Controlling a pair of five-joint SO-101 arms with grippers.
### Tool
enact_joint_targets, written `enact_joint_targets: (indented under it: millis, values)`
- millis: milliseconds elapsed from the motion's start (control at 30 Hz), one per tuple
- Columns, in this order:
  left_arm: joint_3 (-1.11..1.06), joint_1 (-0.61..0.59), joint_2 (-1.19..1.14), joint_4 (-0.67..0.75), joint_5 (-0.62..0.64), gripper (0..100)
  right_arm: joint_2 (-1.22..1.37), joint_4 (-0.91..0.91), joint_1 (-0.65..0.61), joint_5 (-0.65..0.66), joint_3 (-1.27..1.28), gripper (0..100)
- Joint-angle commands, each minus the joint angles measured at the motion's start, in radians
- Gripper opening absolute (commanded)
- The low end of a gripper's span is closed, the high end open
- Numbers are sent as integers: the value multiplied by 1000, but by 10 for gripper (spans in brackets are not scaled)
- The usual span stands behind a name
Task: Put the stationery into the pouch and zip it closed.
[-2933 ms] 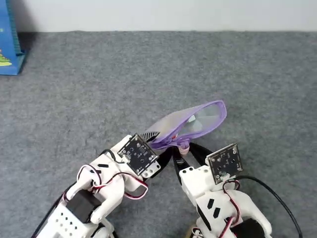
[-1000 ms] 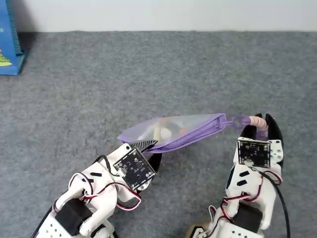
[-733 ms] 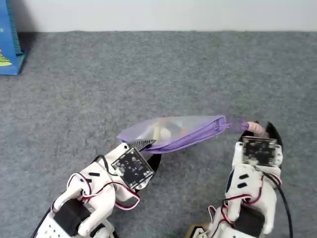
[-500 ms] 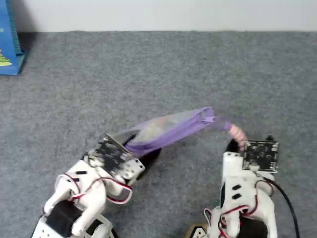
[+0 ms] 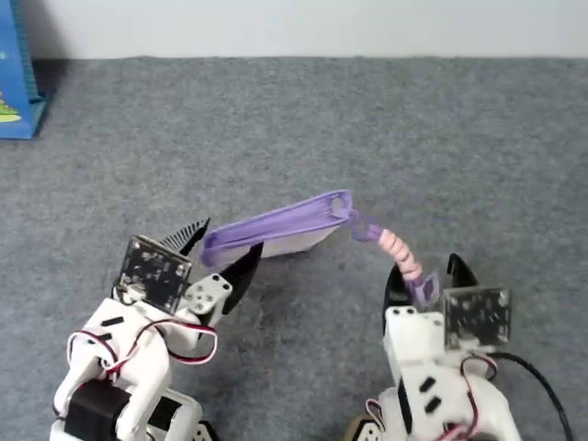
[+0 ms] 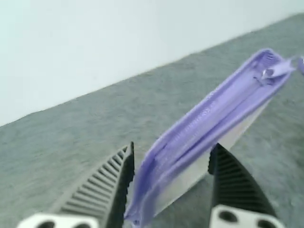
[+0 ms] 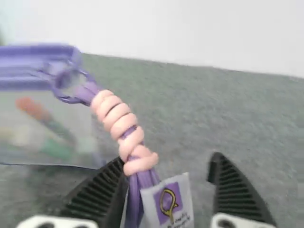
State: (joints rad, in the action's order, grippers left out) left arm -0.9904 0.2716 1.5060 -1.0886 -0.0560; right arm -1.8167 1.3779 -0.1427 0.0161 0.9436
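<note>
The purple-edged clear pouch (image 5: 276, 225) is in the air above the grey mat with its zipper edge up. Its slider (image 6: 268, 72) sits at the end towards the right arm. Orange and green stationery (image 7: 40, 121) shows through the clear side. A pink coiled strap (image 5: 395, 248) with a purple tag (image 7: 168, 204) trails from the slider. My left gripper (image 5: 230, 237) is open, its fingers standing on either side of the pouch's near end (image 6: 156, 190). My right gripper (image 5: 423, 271) is open too, with the strap and tag lying loose between its fingers.
A blue box (image 5: 14, 73) stands at the far left edge of the mat. A white wall (image 5: 294, 28) runs along the back. Grey mat (image 5: 413, 129) lies open beyond and beside the pouch.
The right gripper drew the strap rightward along the zipper, then both arms moved left and opened. The pouch was carried left and is now free in the air between them.
</note>
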Motion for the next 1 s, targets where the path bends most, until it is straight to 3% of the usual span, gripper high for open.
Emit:
enact_joint_targets:
  millis: [0,300,533,867,967]
  values:
    - [114,-15,9,6,9,246,4,28,-93,-41,-121,307]
    - [282,-110,9,-37,6,246,4,16,-191,-106,-241,285]
    - [375,-106,9,-147,6,246,4,21,-286,-152,-328,285]
    - [371,-114,9,-273,-17,242,4,28,-282,-150,-166,284]
    - [371,-115,11,-313,-17,204,4,27,-213,-149,-100,282]
